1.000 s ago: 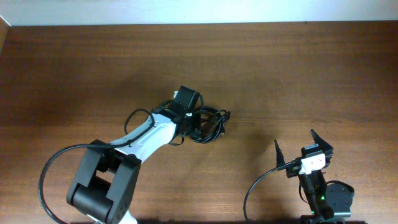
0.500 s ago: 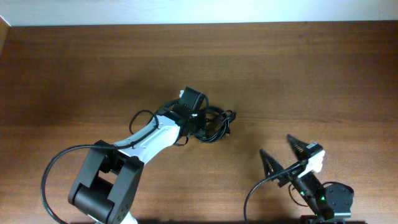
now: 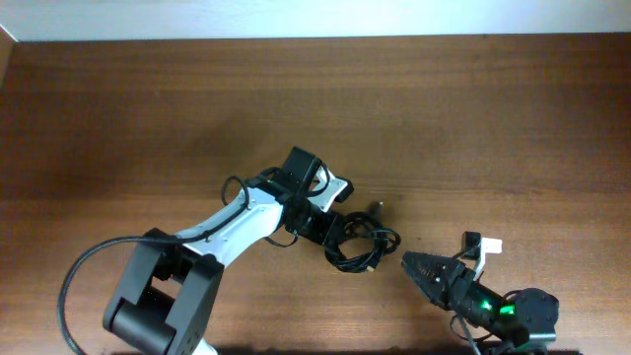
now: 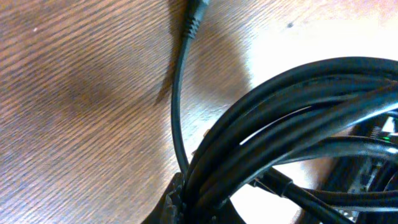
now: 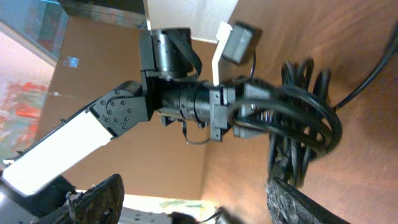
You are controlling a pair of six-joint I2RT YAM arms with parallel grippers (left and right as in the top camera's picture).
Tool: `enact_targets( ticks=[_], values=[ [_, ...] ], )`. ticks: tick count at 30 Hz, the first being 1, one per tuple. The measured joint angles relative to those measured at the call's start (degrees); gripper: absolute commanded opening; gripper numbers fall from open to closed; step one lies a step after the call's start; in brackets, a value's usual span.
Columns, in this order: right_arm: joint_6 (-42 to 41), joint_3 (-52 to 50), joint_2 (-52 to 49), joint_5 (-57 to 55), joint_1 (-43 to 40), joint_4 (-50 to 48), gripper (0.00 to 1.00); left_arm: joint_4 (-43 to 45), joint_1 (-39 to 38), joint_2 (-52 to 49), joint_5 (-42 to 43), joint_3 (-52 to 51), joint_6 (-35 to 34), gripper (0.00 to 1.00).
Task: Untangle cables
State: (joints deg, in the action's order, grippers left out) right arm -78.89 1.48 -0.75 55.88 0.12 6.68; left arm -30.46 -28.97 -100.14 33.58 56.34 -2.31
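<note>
Pinching the cables [image 3: 363,247] toward the front edge of the surface [image 3: 473,118], the left tool [image 3: 325,229] is clamped; the right tool [image 3: 412,264], spread, hovers just beside them.

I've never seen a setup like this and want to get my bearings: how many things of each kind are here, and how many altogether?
Robot arms: 2 (left, right)
Bundle of black cables: 1 (its cords are too tangled to count separately)
Table: 1
Total: 4
</note>
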Motion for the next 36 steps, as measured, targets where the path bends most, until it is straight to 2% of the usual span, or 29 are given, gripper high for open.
enact_targets(
  ticks=[2, 6, 16, 17, 19, 20, 22, 23, 25, 27, 29, 31, 36],
  values=[
    [-3.96, 0.17, 0.00, 0.81, 0.79, 0.55, 0.64, 0.02, 0.00, 0.83, 0.55, 0.00, -0.55, 0.00],
    [-8.24, 0.24, -0.07, -1.97, 6.23, 0.39, 0.64, 0.07, -0.46, 0.92, -2.60, 0.00, -6.21, 0.00],
    [-11.74, 0.94, -2.01, -26.60, 20.04, 0.24, 0.62, 3.54, -10.54, 0.92, -10.60, 0.00, -10.88, 0.00],
    [-11.74, 0.98, -3.91, -27.91, 20.63, 0.31, 0.58, 3.72, -11.04, 0.92, -10.75, 0.00, -11.56, 0.00],
    [-11.10, 1.01, -9.18, -29.51, 21.53, 0.44, 0.43, 3.72, -11.21, 0.92, -10.47, 0.00, -12.35, 0.00],
    [-10.43, 1.03, -13.20, -30.29, 21.86, 0.35, 0.29, 3.72, -11.19, 0.92, -9.97, 0.00, -12.52, 0.00],
    [-9.99, 1.07, -19.98, -30.80, 22.01, 0.42, 0.09, 3.61, -11.15, 0.92, -8.96, 0.00, -12.59, 0.00],
    [-9.79, 1.07, -23.37, -30.95, 22.10, 0.37, 0.04, 2.82, -11.15, 0.94, -8.59, 0.00, -12.57, 0.00],
    [-9.27, 1.07, -29.20, -30.58, 22.12, 0.46, 0.04, 1.29, -11.15, 1.27, -7.43, -0.04, -12.17, 0.00],
    [-7.41, 1.07, -33.24, -29.14, 22.12, 0.35, 0.04, -0.52, -11.15, 3.17, -4.85, -0.09, -10.49, 0.00],
    [-1.18, 1.09, -35.34, -25.07, 22.12, 0.24, 0.04, -4.09, -11.15, 5.88, -3.65, -0.15, -8.74, 0.00],
    [6.40, 1.09, -35.56, -19.19, 22.12, 0.15, 0.04, -7.78, -11.15, 10.29, -3.26, -0.17, -6.60, 0.00],
    [16.87, 1.25, -35.56, -7.74, 22.01, -2.91, 0.04, -13.49, -7.67, 17.90, -5.16, -0.48, -4.96, 0.00]
  ],
)
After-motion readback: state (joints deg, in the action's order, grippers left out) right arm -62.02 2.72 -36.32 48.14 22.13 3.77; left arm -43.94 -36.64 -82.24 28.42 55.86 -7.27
